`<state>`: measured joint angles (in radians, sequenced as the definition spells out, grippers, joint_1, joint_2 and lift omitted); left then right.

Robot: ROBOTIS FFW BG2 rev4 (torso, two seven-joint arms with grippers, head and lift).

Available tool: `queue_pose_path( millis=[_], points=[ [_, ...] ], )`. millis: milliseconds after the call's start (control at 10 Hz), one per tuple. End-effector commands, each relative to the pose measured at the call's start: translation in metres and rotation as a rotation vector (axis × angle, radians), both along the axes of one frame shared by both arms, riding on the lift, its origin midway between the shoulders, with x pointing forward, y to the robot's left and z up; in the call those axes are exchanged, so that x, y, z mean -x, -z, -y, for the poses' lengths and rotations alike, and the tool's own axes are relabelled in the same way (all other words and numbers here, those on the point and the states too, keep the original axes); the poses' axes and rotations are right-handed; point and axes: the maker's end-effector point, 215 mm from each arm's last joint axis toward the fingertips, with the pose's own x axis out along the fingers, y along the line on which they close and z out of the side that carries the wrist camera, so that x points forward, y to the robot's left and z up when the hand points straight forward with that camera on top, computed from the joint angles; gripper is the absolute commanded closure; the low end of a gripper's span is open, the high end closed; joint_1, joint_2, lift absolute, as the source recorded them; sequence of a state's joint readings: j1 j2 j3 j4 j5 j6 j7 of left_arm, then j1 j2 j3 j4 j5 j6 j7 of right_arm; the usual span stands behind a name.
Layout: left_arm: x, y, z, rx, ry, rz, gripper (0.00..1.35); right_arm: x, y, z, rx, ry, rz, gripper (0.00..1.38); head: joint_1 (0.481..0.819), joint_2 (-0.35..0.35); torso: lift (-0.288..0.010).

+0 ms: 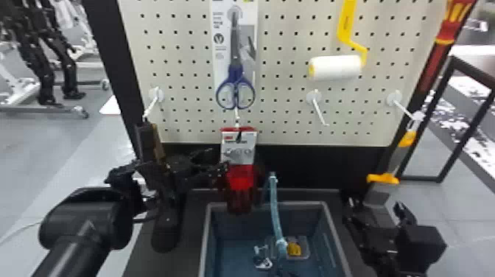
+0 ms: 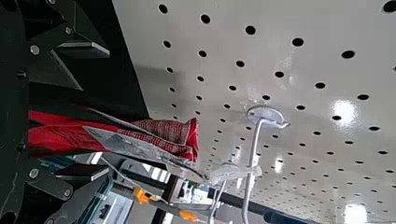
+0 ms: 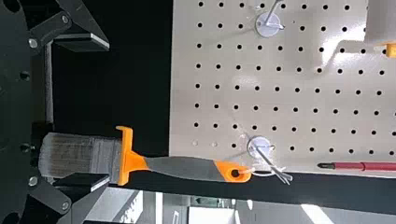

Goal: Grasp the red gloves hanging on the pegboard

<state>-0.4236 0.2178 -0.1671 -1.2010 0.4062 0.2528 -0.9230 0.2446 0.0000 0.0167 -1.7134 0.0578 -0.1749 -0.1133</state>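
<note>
Hanging from a peg low on the pegboard (image 1: 287,123), over the back rim of the blue bin (image 1: 207,235), the red gloves (image 1: 241,188) lie between the fingers of my left gripper (image 1: 216,173). Its jaws stand wide and seem not yet to press the fabric, though the head view is blurred there. My right gripper (image 3: 100,112) waits beside the bin, jaws apart, holding nothing.

From the head we look forward and down onto the pegboard (image 1: 184,55). Our left wrist camera sits behind the left hand (image 2: 95,109), very near that pegboard; our right wrist camera, behind the right hand (image 3: 95,112), views it from farther back
</note>
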Motion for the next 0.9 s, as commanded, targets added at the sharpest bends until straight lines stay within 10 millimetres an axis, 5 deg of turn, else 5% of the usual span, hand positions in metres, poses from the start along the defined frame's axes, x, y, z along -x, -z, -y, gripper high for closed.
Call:
queue_pose_path(
  millis=[0,600,800],
  points=[
    [0.000,-0.001,0.008,-0.008,0.028,-0.009,0.38,-0.001,0.000,-0.001,-0.002,-0.003,0.001,0.28,0.549,0.000,-0.100],
    [0.004,-0.003,0.034,-0.018,0.134,-0.028,0.40,-0.004,-0.002,-0.006,0.000,-0.017,0.005,0.28,0.549,0.000,-0.100],
    [0.007,0.001,0.039,-0.017,0.149,-0.042,0.73,-0.004,-0.002,-0.006,-0.002,-0.016,0.003,0.28,0.549,0.000,-0.100]
  ],
)
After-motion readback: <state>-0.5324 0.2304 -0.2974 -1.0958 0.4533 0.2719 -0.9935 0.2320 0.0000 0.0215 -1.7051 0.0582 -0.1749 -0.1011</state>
